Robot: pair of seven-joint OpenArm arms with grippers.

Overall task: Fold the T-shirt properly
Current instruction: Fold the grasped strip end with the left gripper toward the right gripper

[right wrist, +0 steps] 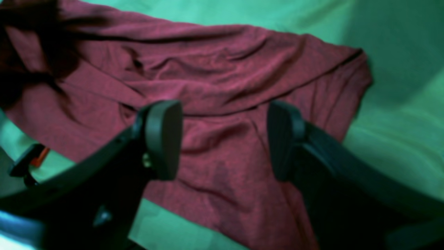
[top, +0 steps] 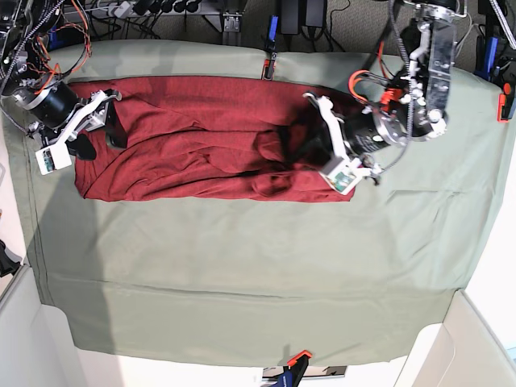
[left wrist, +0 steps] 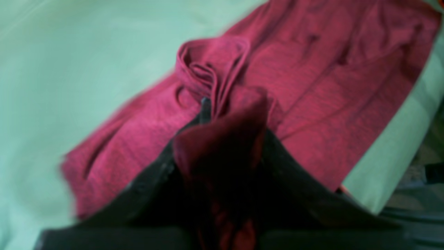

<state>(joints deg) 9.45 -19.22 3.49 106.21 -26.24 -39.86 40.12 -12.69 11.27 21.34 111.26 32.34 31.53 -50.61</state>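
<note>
The dark red T-shirt (top: 193,137) lies rumpled in a long band across the far half of the table. It also shows in the left wrist view (left wrist: 312,69) and the right wrist view (right wrist: 222,69). My left gripper (top: 282,149) is over the shirt's right part, shut on a bunched fold of its fabric (left wrist: 222,114), with a looped hem just beyond the fingertips. My right gripper (top: 98,135) hangs over the shirt's left end. It is open and empty (right wrist: 223,139), its two pads apart just above the cloth.
A pale sage-green sheet (top: 242,266) covers the table, held by red clips at the back edge (top: 266,68), the front edge (top: 298,359) and the right edge (top: 504,105). Cables and power strips (top: 161,8) run behind. White walls (top: 476,347) flank the front corners.
</note>
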